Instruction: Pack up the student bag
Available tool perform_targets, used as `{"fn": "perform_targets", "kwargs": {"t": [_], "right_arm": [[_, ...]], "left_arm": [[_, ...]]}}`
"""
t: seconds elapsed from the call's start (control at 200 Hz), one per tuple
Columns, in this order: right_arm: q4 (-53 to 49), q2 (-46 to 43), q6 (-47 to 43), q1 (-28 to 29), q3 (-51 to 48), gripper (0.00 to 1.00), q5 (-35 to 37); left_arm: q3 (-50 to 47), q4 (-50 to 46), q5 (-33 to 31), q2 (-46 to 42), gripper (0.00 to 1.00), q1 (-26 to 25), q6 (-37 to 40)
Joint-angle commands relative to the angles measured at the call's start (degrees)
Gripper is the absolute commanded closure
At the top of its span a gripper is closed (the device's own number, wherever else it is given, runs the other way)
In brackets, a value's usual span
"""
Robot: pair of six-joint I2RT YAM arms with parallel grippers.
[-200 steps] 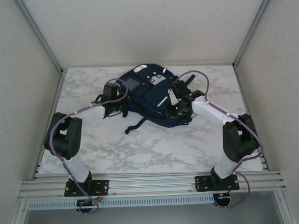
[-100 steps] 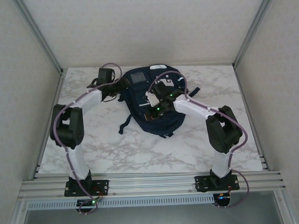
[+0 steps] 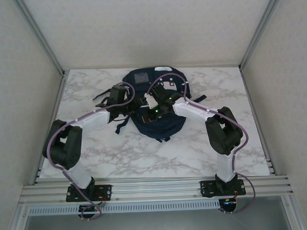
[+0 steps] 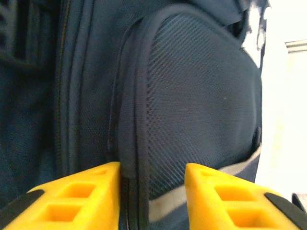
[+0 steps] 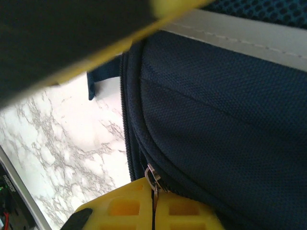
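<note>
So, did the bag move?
Yes. The bag turned: its grey patch swung closer to the back edge of the table.

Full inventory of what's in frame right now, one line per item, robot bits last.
student bag: one, dark navy, lying at the far middle of the table, under both claws
grey patch: one, grey, on the bag's far end
straps: a few, black, trailing from the bag on both sides
zipper pull: one, metal, on the bag's zip
table: one, white marble, under everything
left claw: one, yellow fingers, open, astride the bag's pocket edge
right claw: one, yellow fingers, shut on the zipper pull
</note>
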Motion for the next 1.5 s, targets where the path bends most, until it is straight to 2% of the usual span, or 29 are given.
{"fn": "perform_targets", "kwargs": {"t": [0.0,0.025,0.135,0.285,0.38,0.721,0.811,0.906,0.986,1.176,1.211,1.236,1.291,1.321,1.391,1.497], "right_arm": [[3.57,-4.32,1.73,1.66,-3.34,1.00,-4.64],[3.01,-4.69,1.61,1.61,-3.92,1.00,-4.49],[-4.30,-6.45,-1.11,1.63,-5.42,1.00,1.06],[-19.81,-8.08,-4.69,1.55,-5.25,1.00,18.95],[-25.81,-8.79,-5.17,0.16,-5.49,1.00,27.26],[-27.28,-8.12,-6.34,-13.43,-4.33,1.00,43.26],[-24.78,-7.14,-8.56,-14.69,-3.95,1.00,41.10],[-20.61,-7.72,-11.25,-14.01,-5.36,1.00,30.37],[-16.59,-8.75,-13.02,-11.83,-7.82,1.00,23.12],[-11.52,-7.05,-12.38,-6.83,-10.10,1.00,15.11],[-10.49,-6.37,-11.78,-5.79,-10.16,1.00,14.41],[-9.70,-5.93,-11.32,-4.96,-9.96,1.00,13.88],[-8.27,-4.55,-10.23,-3.20,-9.17,1.00,12.86],[-7.33,-3.87,-9.48,-2.15,-8.53,1.00,12.27],[-4.93,-1.90,-8.00,-0.28,-6.62,1.00,10.67],[-2.68,1.48,-6.61,1.66,-2.40,1.00,9.13]], "left_arm": [[2.41,3.50,1.88,2.85,0.88,-1.27,-2.05],[2.79,3.42,1.74,3.05,1.00,-1.46,-1.57],[2.85,0.91,-1.06,2.16,1.00,-1.52,1.50],[1.43,-3.50,-3.79,-0.53,1.00,-0.53,5.98],[0.17,-3.76,-3.90,-1.43,1.00,0.13,6.31],[-0.29,-7.52,-4.77,-3.57,1.00,1.85,9.41],[-0.30,-8.48,-5.71,-4.32,1.00,3.38,10.74],[0.36,-8.90,-6.31,-4.41,1.00,5.64,12.11],[2.33,-9.73,-6.47,-3.53,1.00,7.72,13.59],[10.46,-12.26,-9.08,1.41,1.00,11.72,15.66],[12.56,-13.14,-9.36,2.76,0.94,12.38,15.58],[14.09,-13.82,-9.49,3.70,0.85,12.77,15.49],[17.23,-15.71,-9.93,5.26,0.52,13.38,15.11],[18.82,-16.76,-10.32,5.78,0.42,13.42,14.73],[20.52,-18.54,-10.53,5.56,0.28,13.34,13.37],[17.98,-18.12,-9.85,2.21,0.22,13.04,10.49]]}}
